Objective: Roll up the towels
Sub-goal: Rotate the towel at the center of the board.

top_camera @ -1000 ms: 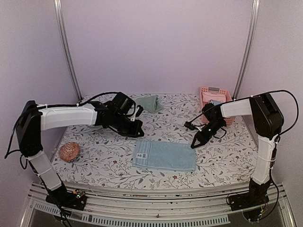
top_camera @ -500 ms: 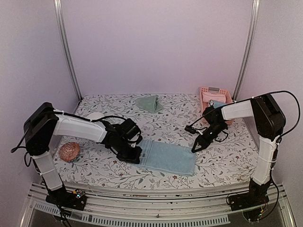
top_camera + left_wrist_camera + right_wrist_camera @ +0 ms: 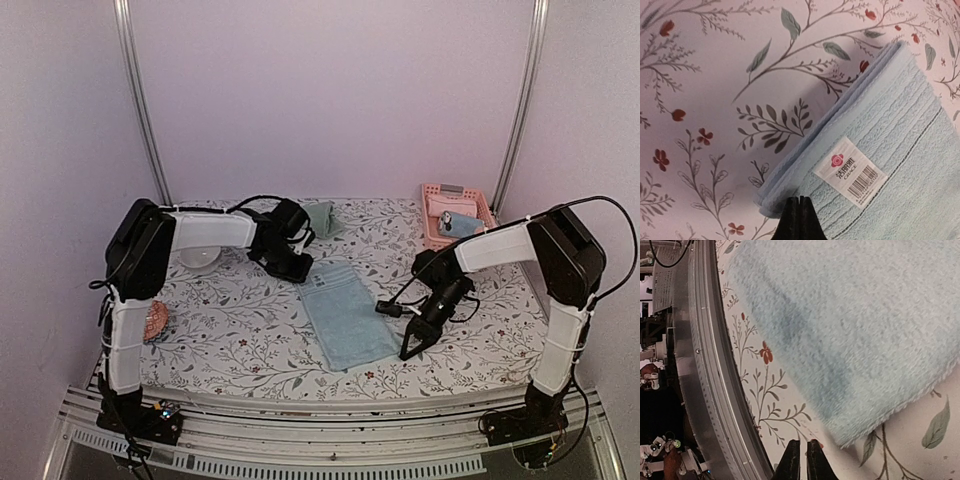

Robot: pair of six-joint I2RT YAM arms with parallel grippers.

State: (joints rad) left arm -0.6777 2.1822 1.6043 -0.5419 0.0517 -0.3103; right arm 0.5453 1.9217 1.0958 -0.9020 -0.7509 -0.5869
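Two towels need rolling, and two others are rolled already. A second ago the blue towel (image 3: 345, 315) lay wide across the near side of the counter (image 3: 240, 320). Now it is turned, so it runs from the far left to the near right. Your left claw (image 3: 300, 272) did that. It sits at the far corner by the white label (image 3: 850, 172), closed tight, with its tips on the towel's edge. I cannot tell if it pinches any cloth. Your right claw (image 3: 408, 350) has come down to the near corner. It is closed but for a thin crack and holds nothing. Its tips are just beside the towel, not on it.

I think the towel is now lined up for you. It lies flat with a short end near each claw, so the rolling can start. The green towel (image 3: 322, 216) waits in a heap at the back, just behind your left arm.

The counter has a pale cloth with leaves and small red flowers. A pink basket (image 3: 428, 212) stands at the far right and a pink ball (image 3: 157, 322) at the left. A metal rail (image 3: 705, 365) runs along the near edge. The walls are plain pale purple.
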